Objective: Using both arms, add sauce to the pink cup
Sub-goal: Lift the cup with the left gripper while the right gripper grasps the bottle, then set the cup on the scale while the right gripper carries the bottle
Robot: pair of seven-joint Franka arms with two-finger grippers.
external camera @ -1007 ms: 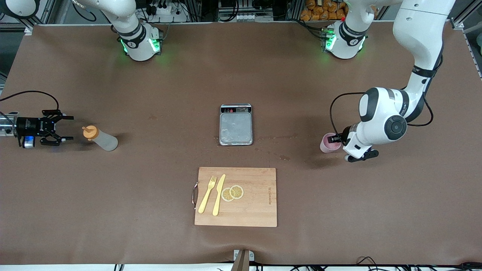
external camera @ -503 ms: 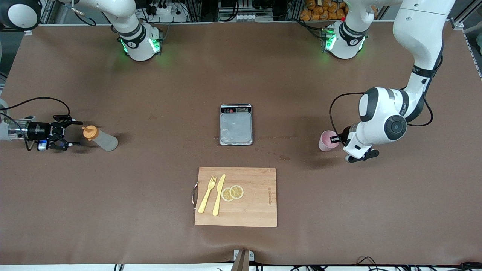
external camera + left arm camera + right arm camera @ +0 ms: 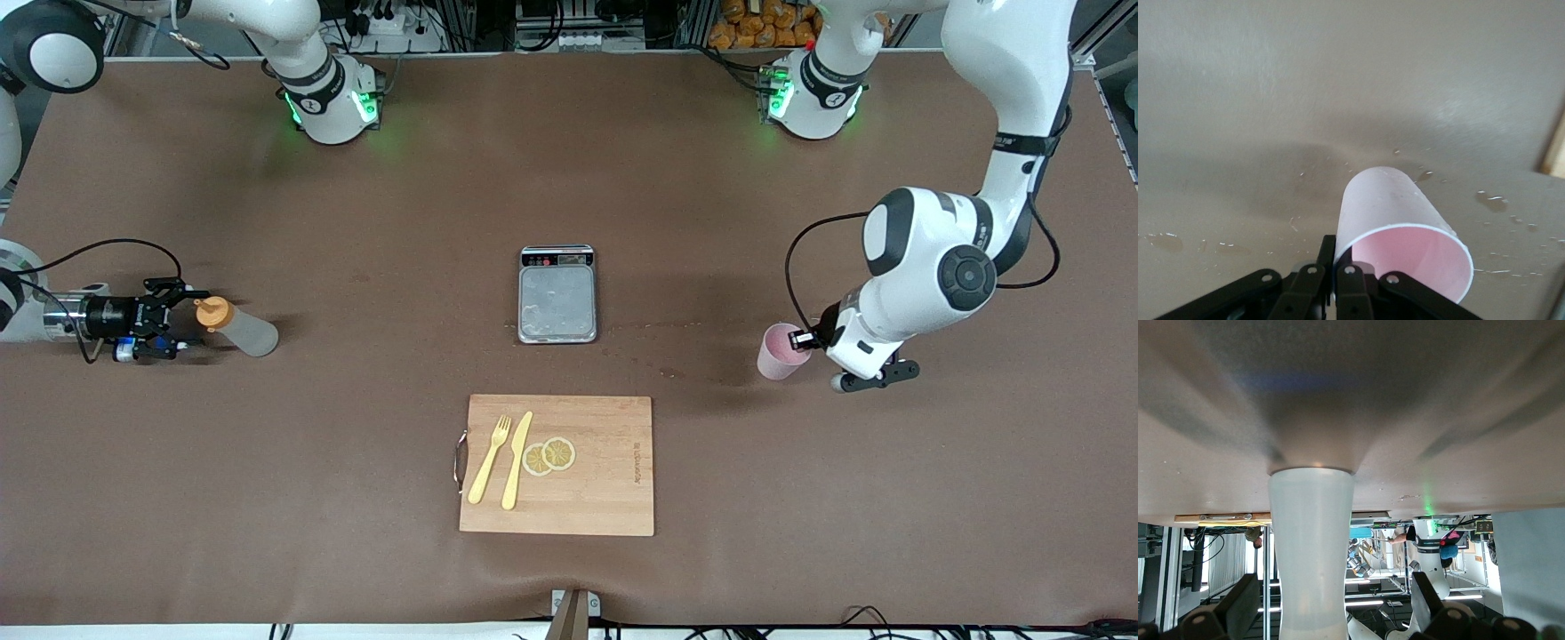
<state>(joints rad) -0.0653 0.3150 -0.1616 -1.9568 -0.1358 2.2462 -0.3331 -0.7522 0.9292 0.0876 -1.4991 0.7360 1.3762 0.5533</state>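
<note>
While the left pincer point(image 3: 803, 339) pinches the pink cup point(image 3: 779, 351), the right pincer point(image 3: 188, 320) gapes.

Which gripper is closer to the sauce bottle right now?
Right. The right gripper is open just short of the orange-capped sauce bottle. The left gripper is at the left arm's end of the table, shut on the pink cup's rim.

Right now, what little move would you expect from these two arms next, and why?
Probably the right gripper slides on to the standing sauce bottle and closes: its fingers are open just short of it. The left gripper is shut on the pink cup's rim, so that side looks ready.
</note>
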